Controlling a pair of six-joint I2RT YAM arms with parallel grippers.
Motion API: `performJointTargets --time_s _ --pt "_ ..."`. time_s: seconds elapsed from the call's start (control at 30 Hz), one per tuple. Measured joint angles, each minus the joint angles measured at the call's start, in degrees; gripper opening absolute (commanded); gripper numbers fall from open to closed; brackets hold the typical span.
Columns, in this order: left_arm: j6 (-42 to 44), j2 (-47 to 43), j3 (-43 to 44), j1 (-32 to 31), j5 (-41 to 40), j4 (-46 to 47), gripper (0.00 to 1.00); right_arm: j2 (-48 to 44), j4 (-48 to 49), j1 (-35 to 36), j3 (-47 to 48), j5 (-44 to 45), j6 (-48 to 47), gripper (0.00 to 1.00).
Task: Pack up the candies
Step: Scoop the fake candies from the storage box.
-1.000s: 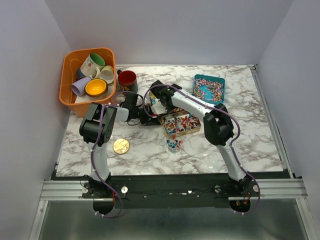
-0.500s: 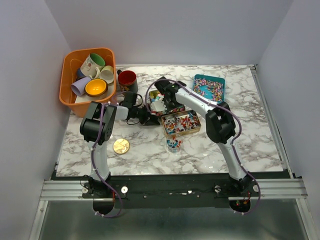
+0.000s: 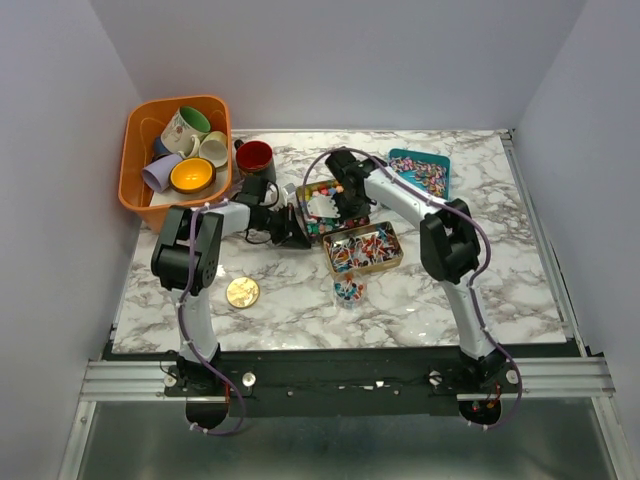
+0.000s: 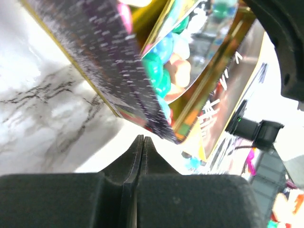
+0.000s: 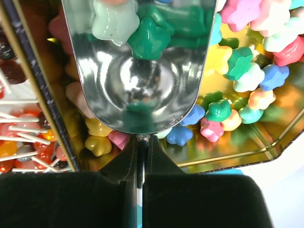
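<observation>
An octagonal gold tin [image 3: 308, 190] holds the candies [image 5: 247, 71], small flower-shaped sweets of pink, green, yellow and blue. My right gripper [image 3: 346, 200] [image 5: 142, 140] is shut on the handle of a metal scoop [image 5: 142, 80], which hangs over the tin with a few green and pale candies in it. My left gripper [image 3: 288, 228] [image 4: 142, 138] is shut and empty, its tips just at the tin's dark outer wall [image 4: 104, 61] on the left side. A rectangular gold tin [image 3: 362, 248] of red-and-mixed stick sweets [image 5: 19, 137] sits in front.
A teal tray [image 3: 420, 172] of mixed wrapped sweets stands at the back right. A small glass cup [image 3: 347, 290] with a few sweets and a flat gold lid [image 3: 242, 292] lie nearer me. An orange basket [image 3: 135, 150] of mugs and a red mug [image 3: 255, 157] stand at the back left.
My right gripper has turned and moved down with the scoop, still over the octagonal tin. My left gripper has shifted slightly back, staying by the tin.
</observation>
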Motion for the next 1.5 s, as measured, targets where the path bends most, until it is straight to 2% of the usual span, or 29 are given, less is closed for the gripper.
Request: performJointTargets --time_s 0.23,0.37,0.47,0.8,1.0,1.13,1.2,1.5 --pt "8.07 -1.97 4.55 0.15 -0.11 -10.45 0.08 -1.79 -0.07 -1.42 -2.23 -4.55 -0.2 0.01" --pt "12.04 -3.78 6.67 0.63 -0.5 -15.04 0.22 -2.08 -0.68 -2.49 -2.25 -6.54 -0.17 0.01" --pt "14.45 -4.68 8.44 0.9 -0.79 -18.08 0.29 -2.21 -0.98 -3.15 -2.25 -8.02 -0.11 0.01" --pt "24.2 -7.72 15.04 2.56 -3.5 -30.01 0.31 -2.32 -5.64 -6.25 0.66 -12.31 3.02 0.01" --pt "27.43 -12.44 17.03 5.53 -5.57 -33.33 0.32 -4.79 -6.49 -7.5 2.91 -14.05 6.12 0.01" --pt "28.06 -15.37 16.11 7.74 -7.45 -33.57 0.33 -10.56 -5.53 -7.56 -1.68 -14.16 7.15 0.01" --pt "28.04 -16.31 15.23 8.13 -8.55 -33.27 0.37 -14.14 -4.66 -7.56 -4.7 -13.99 7.45 0.01" --pt "24.04 -27.1 1.99 8.22 -17.18 -28.5 0.53 -33.9 -2.51 -5.92 -24.92 -7.56 6.64 0.01"
